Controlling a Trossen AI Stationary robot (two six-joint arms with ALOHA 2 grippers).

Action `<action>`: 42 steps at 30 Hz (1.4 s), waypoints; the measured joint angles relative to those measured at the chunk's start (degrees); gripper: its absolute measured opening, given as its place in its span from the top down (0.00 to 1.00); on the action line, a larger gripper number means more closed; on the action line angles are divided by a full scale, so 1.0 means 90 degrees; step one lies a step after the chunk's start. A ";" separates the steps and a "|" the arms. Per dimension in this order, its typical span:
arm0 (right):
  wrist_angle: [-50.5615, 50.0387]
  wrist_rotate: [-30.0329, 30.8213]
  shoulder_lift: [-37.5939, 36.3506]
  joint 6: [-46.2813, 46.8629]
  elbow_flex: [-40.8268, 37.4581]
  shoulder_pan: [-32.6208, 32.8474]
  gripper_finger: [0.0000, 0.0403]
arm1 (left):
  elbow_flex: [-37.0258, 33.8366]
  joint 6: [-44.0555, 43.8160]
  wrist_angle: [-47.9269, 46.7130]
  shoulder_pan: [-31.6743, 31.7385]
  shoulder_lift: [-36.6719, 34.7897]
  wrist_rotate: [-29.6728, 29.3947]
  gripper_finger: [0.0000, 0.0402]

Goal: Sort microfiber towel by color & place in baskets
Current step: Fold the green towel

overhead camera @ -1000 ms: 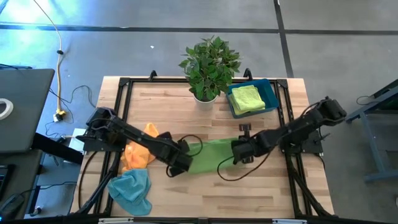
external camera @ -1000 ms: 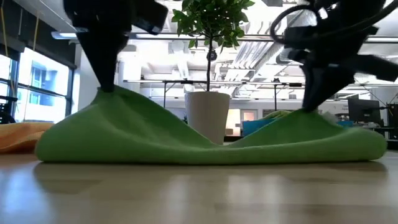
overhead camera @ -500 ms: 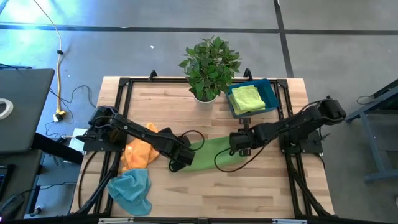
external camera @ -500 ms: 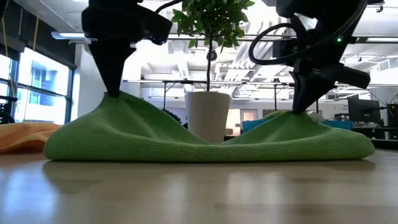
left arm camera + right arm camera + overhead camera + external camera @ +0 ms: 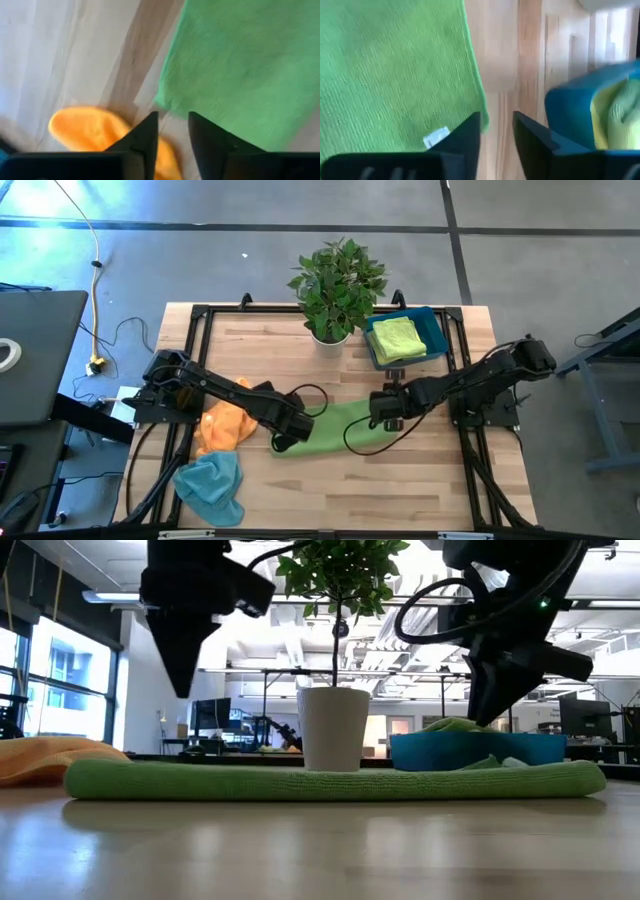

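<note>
Wood table (image 5: 420, 480), office room behind — my left gripper (image 5: 172, 131) and right gripper (image 5: 496, 131) spread above green towel (image 5: 335, 428); blue basket (image 5: 432, 330) beyond right gripper holds yellow-green towel (image 5: 397, 337).

You have a light wooden butcher-block table (image 5: 400, 480) edged by a black metal frame. A green microfiber towel (image 5: 335, 430) lies flat and folded across its middle. Left of it sits a crumpled orange microfiber towel (image 5: 222, 422), and nearer you on the left a bunched light-blue towel (image 5: 212, 483). At the far edge stands a white pot with a leafy green plant (image 5: 338, 285); just right of it rests a shallow teal-blue plastic basket (image 5: 432, 330).
</note>
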 joint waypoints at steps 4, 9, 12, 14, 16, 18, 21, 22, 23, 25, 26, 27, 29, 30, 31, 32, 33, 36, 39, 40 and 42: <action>-0.0550 0.0023 -0.0003 0.0678 0.0215 -0.0028 0.66 | 0.0000 -0.0237 -0.0437 -0.0007 0.0001 0.0044 0.65; -0.0747 -0.0686 -0.0012 0.1762 0.0245 -0.0024 0.66 | 0.0000 0.0433 -0.0157 -0.0073 0.0002 0.0518 0.62; -0.0684 -0.1125 -0.0010 0.2266 -0.0062 0.0117 0.67 | -0.0105 0.1167 0.0495 -0.0232 0.0002 0.0659 0.63; -0.0650 -0.1153 -0.0021 0.2625 -0.0287 0.0277 0.69 | -0.0270 0.1456 0.1019 -0.0331 0.0002 0.0667 0.63; -0.0583 -0.1154 -0.0093 0.3034 -0.0544 0.0440 0.70 | -0.0472 0.1473 0.1434 -0.0403 -0.0004 0.0670 0.63; -0.0308 -0.1154 -0.0274 0.3466 -0.0827 0.0620 0.71 | -0.0710 0.1366 0.1641 -0.0436 -0.0011 0.0664 0.63; 0.0175 -0.1144 -0.0700 0.4157 -0.1266 0.0847 0.71 | -0.1140 0.1111 0.2121 -0.0455 -0.0015 0.0654 0.63; 0.0343 -0.1122 -0.0851 0.4388 -0.1396 0.0902 0.71 | -0.1249 0.1046 0.2246 -0.0474 -0.0015 0.0607 0.64; 0.0496 -0.1118 -0.1014 0.4627 -0.1513 0.0946 0.71 | -0.1332 0.1011 0.2394 -0.0492 -0.0015 0.0565 0.64; 0.0787 -0.1107 -0.1300 0.5082 -0.1710 0.0995 0.71 | -0.1447 0.1010 0.2614 -0.0548 -0.0017 0.0546 0.65; 0.0924 -0.1105 -0.1415 0.5325 -0.1799 0.1016 0.71 | -0.1491 0.1048 0.2654 -0.0574 -0.0019 0.0565 0.66; 0.1061 -0.1107 -0.1530 0.5553 -0.1895 0.1027 0.71 | -0.1530 0.1080 0.2686 -0.0601 -0.0019 0.0592 0.66; 0.1317 -0.1108 -0.1690 0.6028 -0.2068 0.1027 0.70 | -0.1648 0.1095 0.2799 -0.0652 -0.0019 0.0638 0.67; 0.1386 -0.1115 -0.1740 0.6245 -0.2142 0.1027 0.70 | -0.1714 0.1086 0.2838 -0.0669 -0.0019 0.0680 0.68; 0.1423 -0.1117 -0.1778 0.6399 -0.2207 0.1027 0.69 | -0.1776 0.1068 0.2843 -0.0690 -0.0019 0.0741 0.68; 0.1491 -0.1123 -0.1800 0.6559 -0.2274 0.1027 0.68 | -0.1831 0.1046 0.2850 -0.0694 -0.0019 0.0792 0.68; 0.1579 -0.1129 -0.1802 0.6706 -0.2322 0.1027 0.66 | -0.1890 0.1046 0.2868 -0.0707 -0.0019 0.0840 0.68; 0.1847 -0.1222 -0.1796 0.7110 -0.2446 0.1019 0.60 | -0.2072 0.1150 0.2986 -0.0729 0.0004 0.1017 0.68; 0.1980 -0.1233 -0.1795 0.7520 -0.2466 0.1010 0.52 | -0.2228 0.1203 0.3210 -0.0729 -0.0032 0.1060 0.68; 0.1956 -0.1208 -0.1795 0.7652 -0.2466 0.1010 0.50 | -0.2261 0.1215 0.3253 -0.0726 -0.0031 0.1066 0.68; 0.1912 -0.1102 -0.1795 0.7897 -0.2466 0.1010 0.47 | -0.2293 0.1298 0.3318 -0.0726 -0.0025 0.1064 0.68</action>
